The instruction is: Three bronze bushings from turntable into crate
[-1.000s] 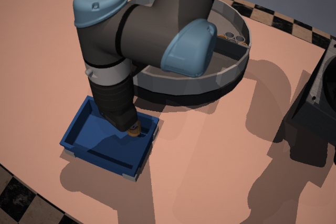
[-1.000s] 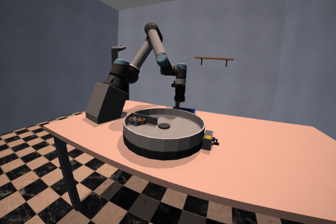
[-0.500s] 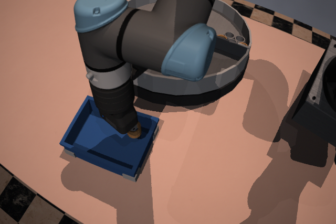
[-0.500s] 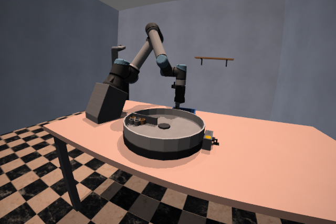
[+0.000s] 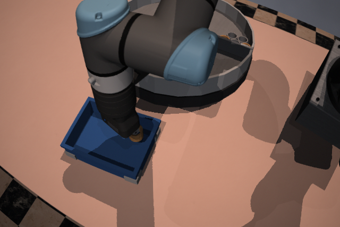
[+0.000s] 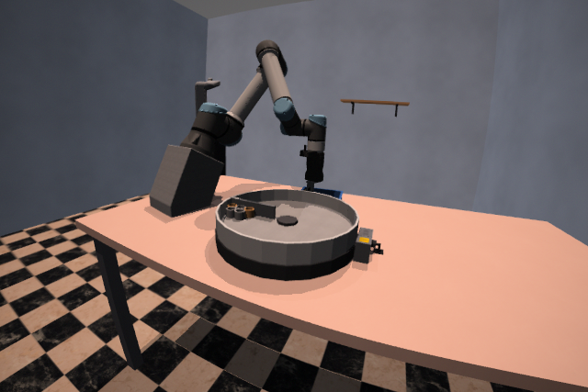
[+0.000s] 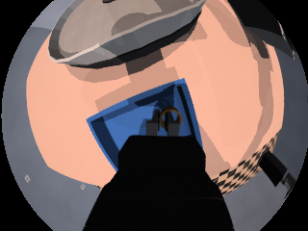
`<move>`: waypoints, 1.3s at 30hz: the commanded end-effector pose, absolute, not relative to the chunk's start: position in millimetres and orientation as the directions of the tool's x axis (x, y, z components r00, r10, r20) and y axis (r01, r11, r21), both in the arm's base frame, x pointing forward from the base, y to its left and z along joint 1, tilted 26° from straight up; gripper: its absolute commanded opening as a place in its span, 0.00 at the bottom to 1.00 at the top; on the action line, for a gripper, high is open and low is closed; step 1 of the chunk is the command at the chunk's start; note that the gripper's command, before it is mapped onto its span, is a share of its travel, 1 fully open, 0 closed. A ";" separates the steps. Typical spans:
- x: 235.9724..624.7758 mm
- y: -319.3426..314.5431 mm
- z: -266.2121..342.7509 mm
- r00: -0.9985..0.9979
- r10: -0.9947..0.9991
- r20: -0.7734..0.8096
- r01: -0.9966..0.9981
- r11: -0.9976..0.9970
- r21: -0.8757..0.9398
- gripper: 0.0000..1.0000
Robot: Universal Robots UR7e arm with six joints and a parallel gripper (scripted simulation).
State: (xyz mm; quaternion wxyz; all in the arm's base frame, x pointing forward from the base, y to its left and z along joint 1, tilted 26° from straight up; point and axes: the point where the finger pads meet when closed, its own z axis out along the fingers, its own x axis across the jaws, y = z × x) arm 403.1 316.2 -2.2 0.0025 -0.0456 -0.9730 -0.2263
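Note:
My gripper [image 5: 136, 132] [image 6: 310, 184] [image 7: 162, 115] points down inside the blue crate [image 5: 95, 162] [image 6: 333, 194] [image 7: 117, 129]. It is shut on the wall of a bronze bushing [image 5: 136, 137] [image 7: 180, 115], low in the crate near its right wall; whether the bushing touches the floor I cannot tell. The arm hides part of the crate. On the grey turntable [image 5: 178, 89] [image 6: 285, 253] [image 7: 120, 57], two bronze bushings [image 5: 224, 36] [image 6: 249, 211] and grey bushings [image 5: 232, 35] [image 6: 240, 213] stand close together beside the divider. The arm covers much of the turntable in the top view.
The divider [image 5: 233, 47] [image 6: 263, 208] crosses part of the turntable, which has a high rim. A dark arm pedestal [image 5: 315, 117] [image 6: 185, 181] stands on the table. A small grey box [image 6: 364, 247] with a yellow patch sits against the turntable's outside.

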 end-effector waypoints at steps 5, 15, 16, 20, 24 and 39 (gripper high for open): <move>403.6 316.7 -2.8 -0.996 0.088 0.024 0.090 0.893 0.441 0.00; 403.8 320.5 -10.5 -0.996 0.088 0.024 0.090 0.893 0.441 0.00; 403.8 320.5 -10.5 -0.996 0.088 0.024 0.090 0.893 0.441 0.00; 403.8 320.5 -10.5 -0.996 0.088 0.024 0.090 0.893 0.441 0.00; 403.8 320.5 -10.5 -0.996 0.088 0.024 0.090 0.893 0.441 0.00; 403.9 324.3 -18.1 -0.996 0.088 0.024 0.090 0.893 0.441 0.00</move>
